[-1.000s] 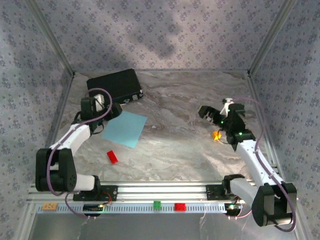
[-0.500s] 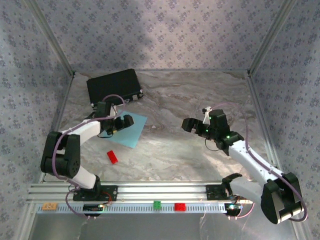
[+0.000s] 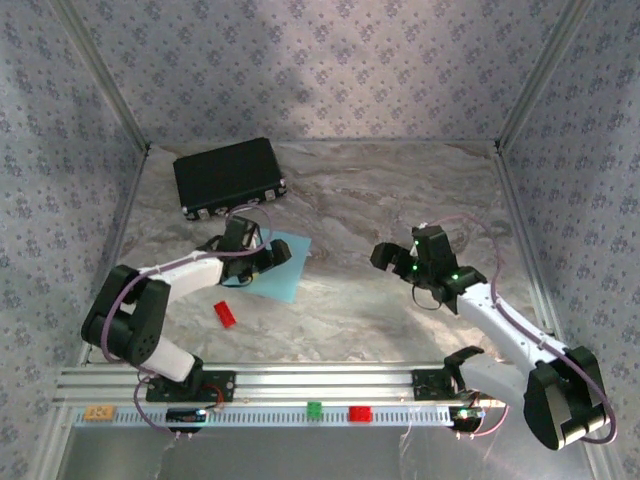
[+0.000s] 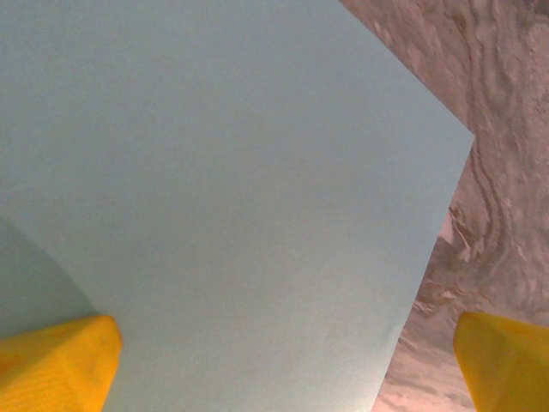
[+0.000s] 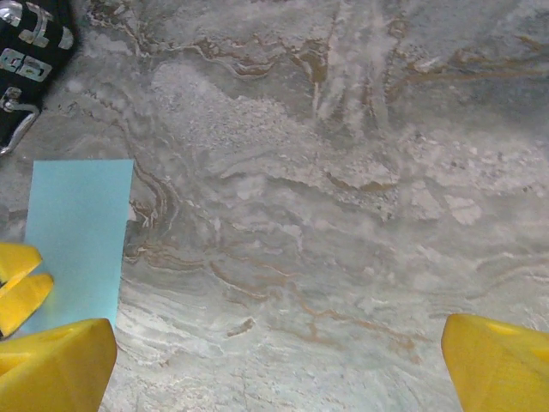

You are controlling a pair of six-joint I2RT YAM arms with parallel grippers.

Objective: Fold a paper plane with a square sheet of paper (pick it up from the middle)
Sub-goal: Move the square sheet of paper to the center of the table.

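So the thin light-blue square sheet of paper (image 3: 294,268) is lying flat on the grey marbled table (image 3: 400,190), a bit in front of the black rectangular case (image 3: 228,177); small red brick (image 3: 225,314) sits near its close edge. The left gripper (image 3: 274,256) hangs right over the sheet, jaws spread wide, gripping nothing; can't tell if it's touching. The right gripper (image 3: 398,256) is wide open and empty too, over bare table off to the sheet's right.

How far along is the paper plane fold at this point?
Nothing is folded yet: the square sheet of paper lies flat, uncreased, on the table. In hand: the open left gripper is over it, holding nothing. The right gripper is open, apart. Remaining: pickup and every fold.
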